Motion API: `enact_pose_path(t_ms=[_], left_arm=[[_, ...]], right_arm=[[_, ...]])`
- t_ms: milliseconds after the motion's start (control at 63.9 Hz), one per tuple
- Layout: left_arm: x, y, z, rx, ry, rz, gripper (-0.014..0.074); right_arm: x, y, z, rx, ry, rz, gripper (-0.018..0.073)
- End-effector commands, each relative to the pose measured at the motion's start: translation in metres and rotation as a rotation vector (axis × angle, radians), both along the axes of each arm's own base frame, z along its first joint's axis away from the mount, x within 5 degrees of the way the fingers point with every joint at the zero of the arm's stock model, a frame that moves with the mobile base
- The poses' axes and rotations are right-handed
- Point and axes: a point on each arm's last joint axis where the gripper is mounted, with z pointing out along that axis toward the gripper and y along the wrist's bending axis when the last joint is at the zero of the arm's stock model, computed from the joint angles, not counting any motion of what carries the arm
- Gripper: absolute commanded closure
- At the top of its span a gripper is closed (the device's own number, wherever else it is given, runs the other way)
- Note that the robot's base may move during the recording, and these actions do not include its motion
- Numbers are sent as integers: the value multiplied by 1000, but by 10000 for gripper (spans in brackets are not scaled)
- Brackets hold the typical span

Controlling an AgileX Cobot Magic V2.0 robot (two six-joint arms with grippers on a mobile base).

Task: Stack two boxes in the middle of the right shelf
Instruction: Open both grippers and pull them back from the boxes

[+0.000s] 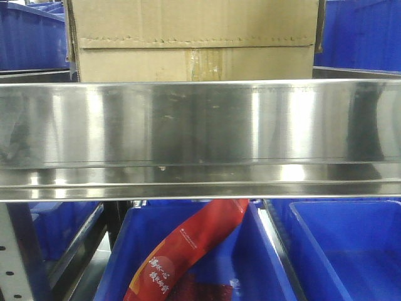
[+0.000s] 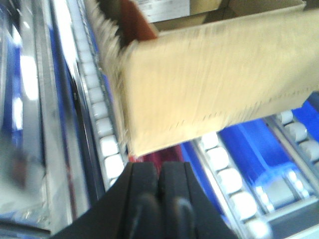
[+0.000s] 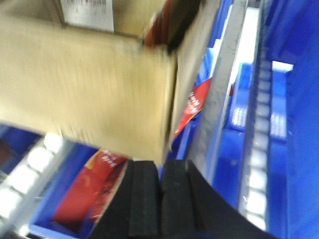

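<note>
A brown cardboard box (image 1: 194, 37) with a jagged tape band and yellowish seam tape stands behind the shiny steel front rail (image 1: 200, 125) of the right shelf. In the left wrist view the box (image 2: 219, 74) is blurred, just beyond my left gripper (image 2: 160, 174), which is shut with nothing between its fingers. My right gripper (image 3: 160, 172) is also shut and empty, right under the box's near corner (image 3: 89, 84). Past the box a cardboard face with a white label (image 3: 87, 15) shows; I cannot tell if it is a second box.
Blue plastic bins (image 1: 351, 251) sit on the level below the rail, one holding a red printed packet (image 1: 188, 251). More blue bins (image 1: 31, 34) flank the box. White rollers (image 2: 107, 144) run along the shelf tracks. A grey perforated upright (image 1: 12, 263) stands at lower left.
</note>
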Motion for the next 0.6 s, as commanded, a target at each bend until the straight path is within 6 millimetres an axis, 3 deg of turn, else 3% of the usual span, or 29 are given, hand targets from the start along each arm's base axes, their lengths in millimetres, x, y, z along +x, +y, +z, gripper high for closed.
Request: enact_pose_path(t_ms=[0,282,470,579], left_arm=[[-24,9,-9,-28,-110,-18,708],[-101,39,-68,-116,-418,-55,708],[-124,47,-110,-156,-527,-73,708],[-130,49,-122,-173,-570,-80,708]], right_arm=[[-18,-7,-10,4,-96,-8,713],[-71,-26,-79,24,-282,-42,713],[-97,-37,-114,67,-428,-77,713],[-103,-40,-124,85,-486,-92,713]])
